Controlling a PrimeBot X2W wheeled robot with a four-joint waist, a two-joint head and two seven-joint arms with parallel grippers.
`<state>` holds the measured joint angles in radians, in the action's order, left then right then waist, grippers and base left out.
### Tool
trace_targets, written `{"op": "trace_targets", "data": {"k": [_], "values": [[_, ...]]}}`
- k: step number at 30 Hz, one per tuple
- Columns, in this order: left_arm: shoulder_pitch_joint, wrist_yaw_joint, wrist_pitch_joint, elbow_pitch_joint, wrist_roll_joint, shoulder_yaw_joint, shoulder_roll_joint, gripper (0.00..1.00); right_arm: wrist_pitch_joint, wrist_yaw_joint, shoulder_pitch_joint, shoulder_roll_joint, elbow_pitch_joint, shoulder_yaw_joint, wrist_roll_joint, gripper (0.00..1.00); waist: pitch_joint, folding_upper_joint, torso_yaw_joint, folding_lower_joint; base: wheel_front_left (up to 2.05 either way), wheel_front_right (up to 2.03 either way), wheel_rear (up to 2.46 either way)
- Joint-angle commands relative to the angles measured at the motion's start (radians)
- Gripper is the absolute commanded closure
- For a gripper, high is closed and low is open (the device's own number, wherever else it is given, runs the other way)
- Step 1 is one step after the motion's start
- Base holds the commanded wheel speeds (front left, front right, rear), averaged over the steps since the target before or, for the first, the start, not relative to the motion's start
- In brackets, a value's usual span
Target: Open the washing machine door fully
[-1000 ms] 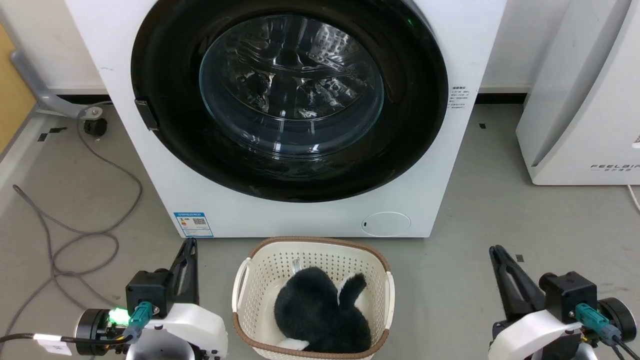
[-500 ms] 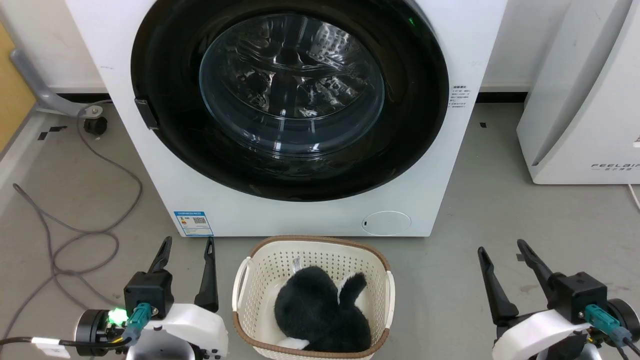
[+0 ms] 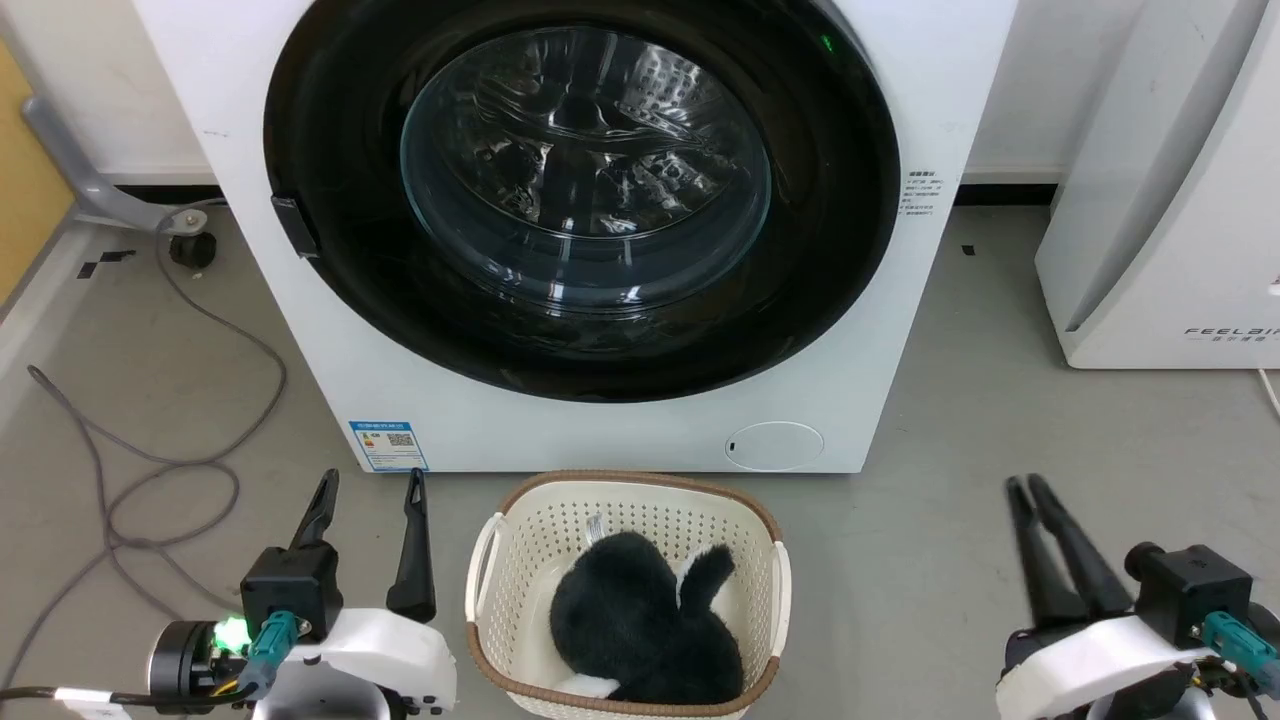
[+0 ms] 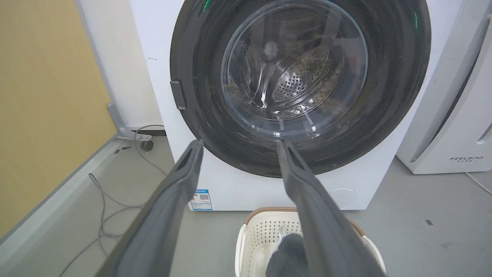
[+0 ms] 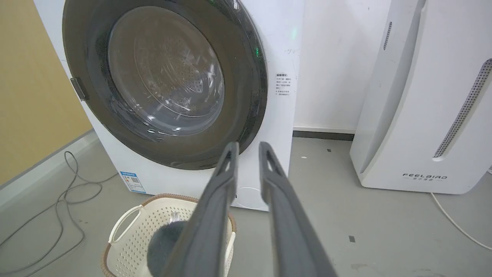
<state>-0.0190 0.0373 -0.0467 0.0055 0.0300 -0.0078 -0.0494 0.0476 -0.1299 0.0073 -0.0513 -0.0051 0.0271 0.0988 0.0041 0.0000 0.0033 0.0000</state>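
Note:
The washing machine door (image 3: 585, 170) is a wide glossy black disc with a clear glass bowl centre, lying closed and flush against the white washer front. It also appears in the left wrist view (image 4: 300, 77) and the right wrist view (image 5: 165, 80). A small dark tab (image 3: 295, 227) sits on its left rim. My left gripper (image 3: 371, 482) hangs low over the floor at lower left, open and empty, fingers pointing at the washer (image 4: 240, 143). At lower right, my right gripper (image 3: 1025, 485) has its fingers drawn nearly together with a thin slit and nothing between them (image 5: 248, 145).
A cream laundry basket (image 3: 625, 495) holding a dark fluffy item (image 3: 640, 620) stands on the floor between my arms, just before the washer. A small round white flap (image 3: 773, 446) sits low on the washer. A white appliance (image 3: 1160, 200) stands to the right; a grey cable (image 3: 180, 400) loops at left.
A second ago both grippers were shut; both then opened. The left stays open, while the right has closed to a thin slit and shifted slightly right. The door has not moved.

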Motion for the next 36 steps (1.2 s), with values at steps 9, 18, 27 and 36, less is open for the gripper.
{"op": "trace_targets", "data": {"k": [9,18,27,36], "values": [[-0.004,0.023,-0.032,0.003,0.016,-0.006,0.000,0.00,0.032,0.000,-0.019,0.000,0.015,-0.007,0.209,1.00,-0.003,0.0000,0.006,0.0000,0.00,0.00,0.00],[-0.004,0.034,-0.051,0.003,0.027,-0.011,0.000,0.00,0.050,0.000,-0.037,0.000,0.034,-0.002,0.421,1.00,-0.003,0.0000,0.012,0.0000,0.00,0.00,0.00],[-0.008,0.044,-0.070,0.002,0.037,-0.015,0.000,0.00,0.025,0.000,-0.069,-0.001,0.045,0.017,0.650,1.00,0.004,0.0000,0.019,0.0000,0.00,0.00,0.00],[-0.019,0.055,-0.089,-0.003,0.049,-0.015,-0.001,0.00,-0.066,-0.001,-0.130,-0.005,0.093,0.084,0.833,1.00,0.029,0.0000,0.021,0.0000,0.00,0.00,0.00]]}}
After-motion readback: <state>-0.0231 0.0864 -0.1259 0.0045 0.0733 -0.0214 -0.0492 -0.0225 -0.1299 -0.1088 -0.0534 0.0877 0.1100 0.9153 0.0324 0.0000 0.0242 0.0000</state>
